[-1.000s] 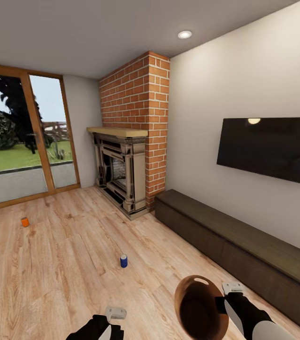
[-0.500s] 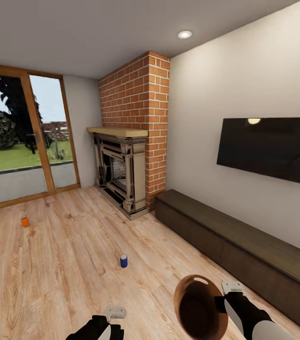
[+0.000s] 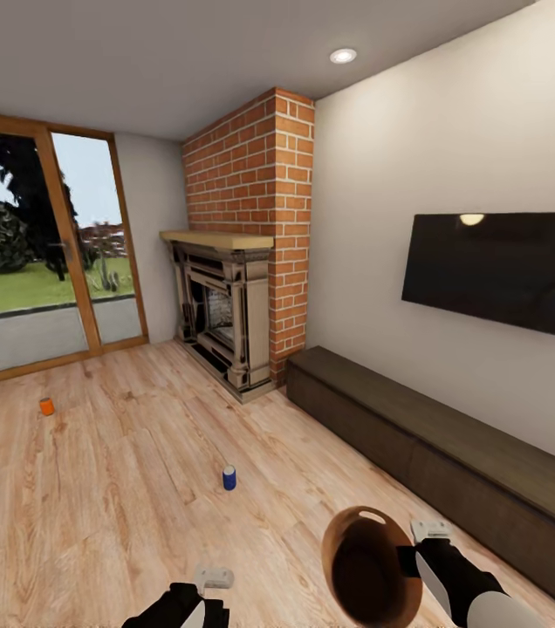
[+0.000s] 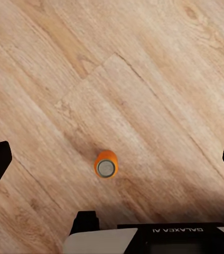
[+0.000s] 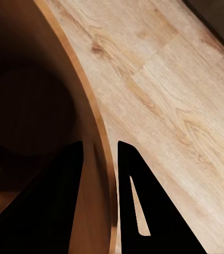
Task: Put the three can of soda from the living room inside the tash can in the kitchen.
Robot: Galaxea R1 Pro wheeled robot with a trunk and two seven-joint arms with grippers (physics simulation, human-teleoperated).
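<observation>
My head cam looks forward and down across the living room toward the fireplace (image 3: 225,305). Left wrist cam stares straight down at the floor (image 4: 159,69). Right wrist cam sits tight against the tash can (image 5: 33,116), floor alongside.

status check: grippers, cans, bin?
Right gripper shut on trash can rim. Left gripper open above an orange can. Blue can and second orange can upright on floor.
</observation>
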